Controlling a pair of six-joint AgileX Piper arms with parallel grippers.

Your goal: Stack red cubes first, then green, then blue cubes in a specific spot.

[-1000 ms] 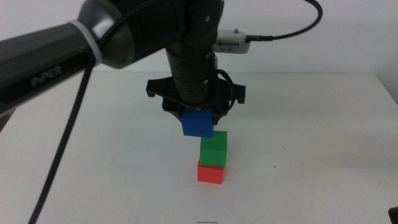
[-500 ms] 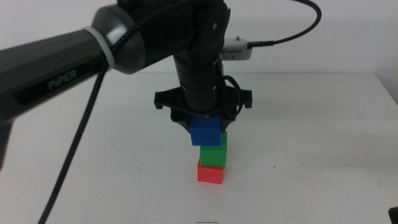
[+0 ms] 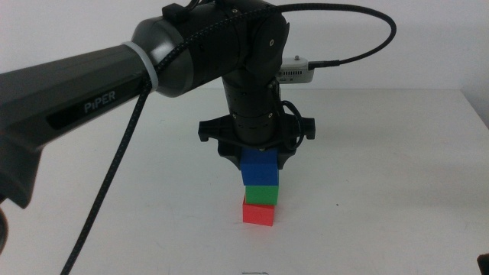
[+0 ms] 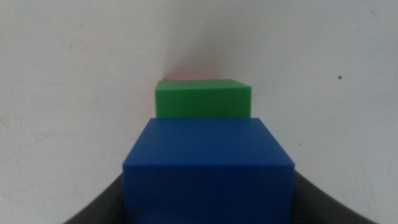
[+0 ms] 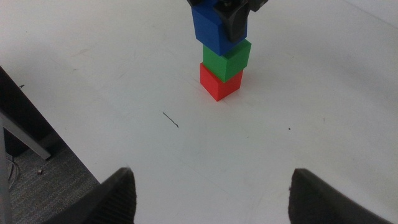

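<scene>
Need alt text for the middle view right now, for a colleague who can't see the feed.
The left gripper, reaching in from the left, holds the blue cube at the top of the green cube, which sits on the red cube on the white table. A cable loops in front of the arm.

The middle camera looks forward and down over the desk [image 3: 382, 191] from fairly near, the left wrist camera peers from very close between its fingers at the blue cube [image 4: 208, 165], and the right wrist camera, set well back above the desk edge, shares that same stack with both.
</scene>
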